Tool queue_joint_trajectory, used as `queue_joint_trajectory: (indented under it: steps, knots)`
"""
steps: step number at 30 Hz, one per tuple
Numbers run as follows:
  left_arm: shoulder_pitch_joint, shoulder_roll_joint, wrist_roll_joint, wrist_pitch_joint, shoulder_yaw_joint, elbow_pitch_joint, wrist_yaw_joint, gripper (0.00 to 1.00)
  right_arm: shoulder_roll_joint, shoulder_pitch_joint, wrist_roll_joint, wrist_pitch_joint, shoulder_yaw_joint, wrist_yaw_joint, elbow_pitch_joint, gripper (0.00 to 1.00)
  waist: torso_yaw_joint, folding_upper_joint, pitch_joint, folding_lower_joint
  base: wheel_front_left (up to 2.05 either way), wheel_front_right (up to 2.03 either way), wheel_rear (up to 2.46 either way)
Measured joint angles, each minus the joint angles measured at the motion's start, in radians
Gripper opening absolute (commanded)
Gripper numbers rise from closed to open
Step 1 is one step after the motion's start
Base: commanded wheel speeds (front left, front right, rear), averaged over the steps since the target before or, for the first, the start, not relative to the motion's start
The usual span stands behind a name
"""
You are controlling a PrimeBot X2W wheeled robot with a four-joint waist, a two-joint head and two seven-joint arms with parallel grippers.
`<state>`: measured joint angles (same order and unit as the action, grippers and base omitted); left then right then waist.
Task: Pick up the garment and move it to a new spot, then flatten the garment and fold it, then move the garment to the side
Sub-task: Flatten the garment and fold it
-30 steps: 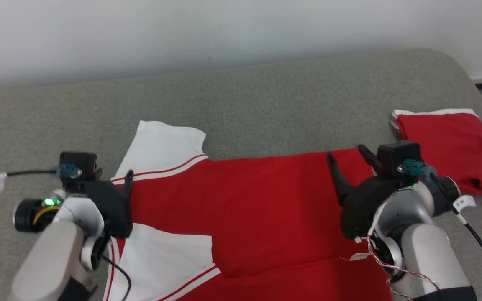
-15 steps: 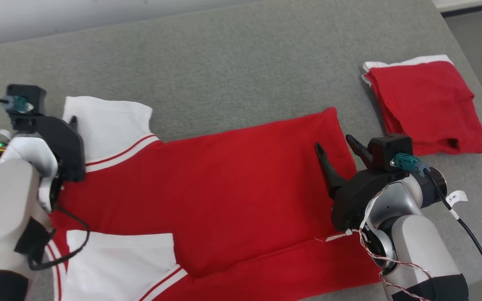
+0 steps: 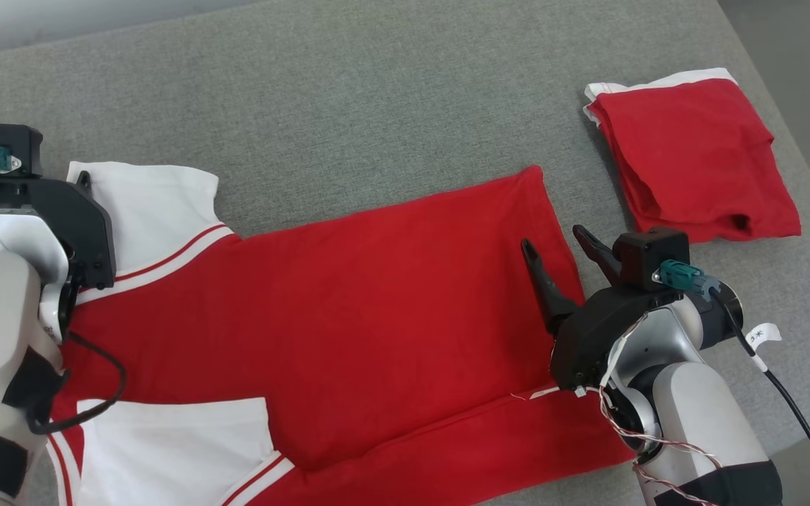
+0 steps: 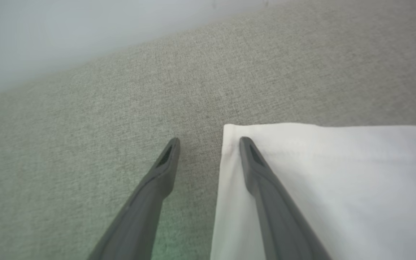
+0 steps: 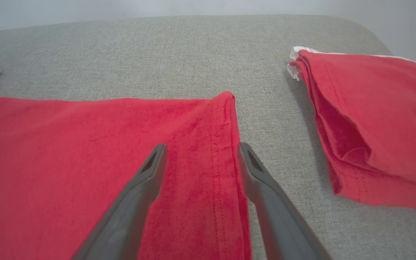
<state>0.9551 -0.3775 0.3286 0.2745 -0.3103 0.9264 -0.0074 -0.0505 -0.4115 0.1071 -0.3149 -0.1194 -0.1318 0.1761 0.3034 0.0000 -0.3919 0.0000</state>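
Two open, empty grippers are what we have to work with. In the head view the garment [image 3: 377, 295], red with white sleeves, lies spread from the centre to the lower left of the frame on the grey upholstered surface [image 3: 377, 105]. The right gripper [image 3: 551, 237] hangs over its right-hand hem with fingers parted. At the upper right sits a folded red stack [image 3: 693, 161], near that hem but apart from it, and we judge that a wide sweep of the right arm could knock or drag it. In the left wrist view the left gripper [image 4: 208, 140] is likewise spread and grasping nothing. Its one finger is over bare grey fabric and the other over the edge of the white sleeve [image 4: 338, 180], whose corner lies just between the tips. Closing from here, we could pinch only a sliver of the corner, which might slip free once lifted. In the right wrist view the fingers straddle the stitched hem, the left one over red cloth and the right one along the very edge. If that finger comes down outside the cloth, the grip may miss or catch one layer only. Then, with one end held and the other loose, we think the fold would come out skewed and the flattened body would wrinkle.
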Motion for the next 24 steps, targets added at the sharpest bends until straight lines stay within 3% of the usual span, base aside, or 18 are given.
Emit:
queue_joint_trajectory:
  steps: [2, 6, 8, 12, 24]
  knots:
    - [0.004, -0.004, 0.003, 0.008, -0.001, 0.009, -0.012, 0.74, 0.000, 0.000, 0.000, 0.000, -0.005, 0.000, 0.001, 1.00, 0.005, 0.0000, 0.000, -0.0001, 0.00, 0.00, 0.00]
    - [0.013, -0.005, 0.020, 0.024, -0.002, 0.014, -0.028, 0.36, 0.000, 0.000, 0.002, -0.002, -0.010, 0.000, -0.003, 1.00, 0.016, -0.0001, -0.008, -0.0001, 0.00, 0.00, 0.00]
    - [0.018, -0.008, 0.026, 0.027, -0.002, 0.014, -0.037, 0.00, 0.000, -0.001, 0.001, -0.007, -0.009, 0.000, -0.006, 1.00, 0.019, -0.0001, -0.015, -0.0001, 0.00, 0.00, 0.00]
    - [0.027, -0.014, 0.037, 0.041, -0.005, 0.012, -0.056, 0.00, 0.000, -0.012, -0.016, -0.026, 0.007, 0.000, -0.005, 1.00, 0.017, -0.0001, -0.025, -0.0002, 0.00, 0.00, 0.00]
    - [0.017, -0.015, 0.071, 0.052, -0.020, -0.030, -0.090, 0.00, -0.007, -0.146, -0.232, -0.215, 0.073, 0.000, 0.052, 1.00, -0.037, 0.0000, -0.015, 0.0000, 0.00, 0.00, 0.00]
